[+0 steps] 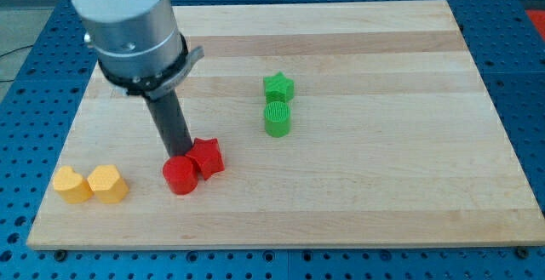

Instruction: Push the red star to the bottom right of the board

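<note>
Red star (207, 157): lying in the board's lower left part, just to the view's right of my tip and touching it or very nearly so; its left edge is pressing against the red cylinder.
Tip (179, 155): sitting at the rod's lower end, right where the two red blocks are meeting, at the star's left side and at the cylinder's top edge.
Claw state: none is showing; the arm is ending in a plain dark rod, so nothing is opening, closing or holding anything.
Rod (170, 122): leaning down from the grey arm body toward the view's lower right.
Arm body (129, 25): filling the view's top left, above and left of the tip.
Red cylinder (180, 176): standing just below the tip, touching the star.
Yellow blocks (71, 184) (107, 183): sitting side by side, touching, well to the view's left of the tip and slightly lower; one is a heart, the other a hexagon.
Green star (278, 86): lying up and to the view's right of the tip, well apart from it.
Green cylinder (277, 119): standing just below the green star, touching it or almost, right of the tip.
Board (400, 178): wooden, resting on a blue perforated table (528, 101).
</note>
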You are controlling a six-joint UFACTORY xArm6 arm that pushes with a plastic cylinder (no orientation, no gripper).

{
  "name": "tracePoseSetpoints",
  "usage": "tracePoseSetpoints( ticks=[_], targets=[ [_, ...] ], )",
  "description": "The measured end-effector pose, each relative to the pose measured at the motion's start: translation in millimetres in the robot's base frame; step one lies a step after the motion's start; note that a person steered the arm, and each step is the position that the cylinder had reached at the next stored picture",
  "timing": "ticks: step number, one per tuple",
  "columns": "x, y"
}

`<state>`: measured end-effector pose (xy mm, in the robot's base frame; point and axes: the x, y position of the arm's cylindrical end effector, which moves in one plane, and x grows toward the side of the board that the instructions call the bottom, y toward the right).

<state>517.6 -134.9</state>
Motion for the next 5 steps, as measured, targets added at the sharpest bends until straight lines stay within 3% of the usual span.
tracePoseSetpoints(
  ticks=[2,5],
  targets=[
    [6.4,75.6],
    [41.5,281.8]
  ],
)
